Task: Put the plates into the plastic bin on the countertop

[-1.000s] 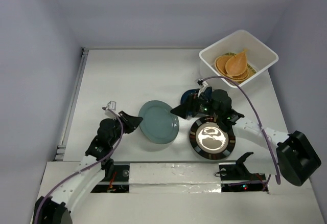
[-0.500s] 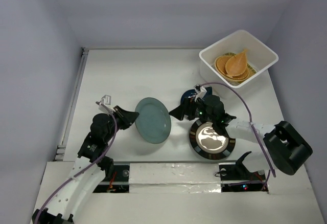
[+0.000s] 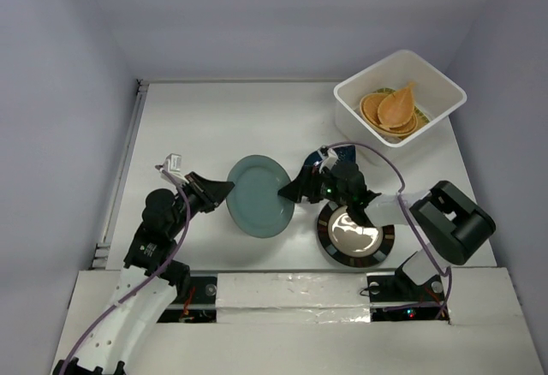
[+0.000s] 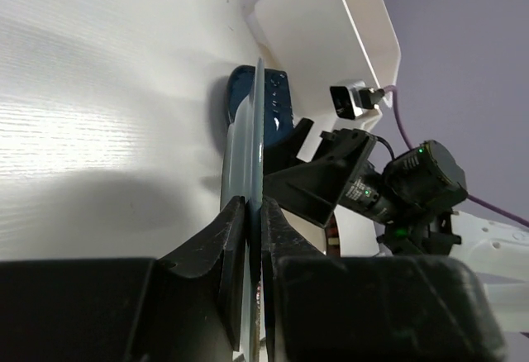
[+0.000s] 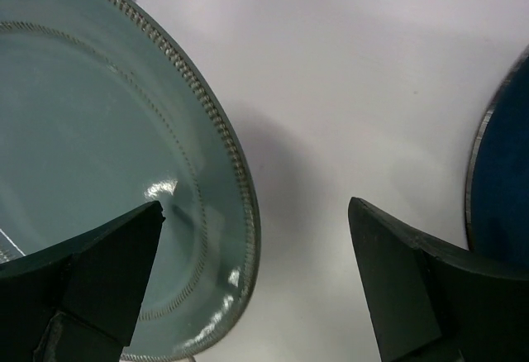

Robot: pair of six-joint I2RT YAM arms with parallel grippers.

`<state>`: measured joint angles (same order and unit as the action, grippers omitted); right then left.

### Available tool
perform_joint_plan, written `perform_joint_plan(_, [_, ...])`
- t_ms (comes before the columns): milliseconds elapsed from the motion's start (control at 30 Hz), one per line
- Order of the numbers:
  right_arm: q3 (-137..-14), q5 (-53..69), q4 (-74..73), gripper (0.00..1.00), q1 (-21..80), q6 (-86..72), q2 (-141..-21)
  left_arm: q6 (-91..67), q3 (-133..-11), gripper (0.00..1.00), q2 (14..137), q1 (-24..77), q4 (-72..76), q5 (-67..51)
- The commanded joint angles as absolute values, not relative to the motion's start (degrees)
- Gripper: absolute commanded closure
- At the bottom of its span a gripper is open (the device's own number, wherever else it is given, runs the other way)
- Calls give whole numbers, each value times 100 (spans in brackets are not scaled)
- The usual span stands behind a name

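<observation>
Near the front right of the desk (image 3: 197, 127), the black-rimmed plate (image 3: 353, 234) with the white centre sat flat. A bit further back and left, the left gripper (image 3: 218, 190) was clamped on the left edge of the grey-blue round plate (image 3: 257, 197), holding it tilted. The right gripper (image 3: 289, 192) sat at the plate's right rim, jaws spread wide and not pinching anything. The dark-blue leaf plate (image 5: 504, 188) lay just beyond. Far right, the plastic bin (image 3: 445, 92) held the orange leaf plate (image 3: 396, 108) on top of others.

Left gripper (image 4: 254, 205) clamped, right gripper (image 5: 254, 209) agape
</observation>
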<state>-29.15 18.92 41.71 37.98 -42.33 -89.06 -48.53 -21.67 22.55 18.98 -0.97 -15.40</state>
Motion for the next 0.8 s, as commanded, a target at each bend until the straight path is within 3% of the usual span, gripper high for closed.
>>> perform_joint_plan(0, [-3015, 2372, 5420, 0, 3858, -4437, -9035, -5317, -2742, 100, 2092, 1872, 1194, -1950])
perform_joint_plan(167, [-2822, 3066, 6704, 1, 3858, -4904, -9421, -5528, -2733, 100, 2118, 1872, 1546, -2153])
perform_joint_plan(267, [-2663, 3172, 7373, 15, 3858, -5185, -9413, -5537, -2777, 100, 2118, 1872, 1582, -2180])
perform_joint_plan(300, [-2620, 3190, 7522, 22, 3858, -5246, -9378, -5520, -2786, 100, 2127, 1872, 1573, -2197])
perform_joint_plan(333, [-2602, 3199, 7558, 45, 3858, -5256, -9334, -5502, -2786, 100, 2127, 1872, 1547, -2189])
perform_joint_plan(433, [-2505, 3094, 7550, 86, 3858, -5282, -9019, -5309, -2856, 100, 2144, 1819, 1266, -2074])
perform_joint_plan(500, [-2513, 2989, 7184, 98, 3858, -5152, -8616, -5063, -2970, 100, 2179, 1819, 952, -1978])
perform_joint_plan(600, [-2733, 2550, 5905, 100, 3858, -4652, -7991, -4608, -3216, 83, 2232, 1819, 293, -1602])
perform_joint_plan(633, [-2838, 2366, 5523, 100, 3858, -4510, -7537, -4492, -3278, 72, 2285, 1819, 160, -1513])
perform_joint_plan(767, [-3514, 1180, 3581, 100, 3675, -4087, -6525, -4026, -3445, 55, 2338, 1819, -333, -1266])
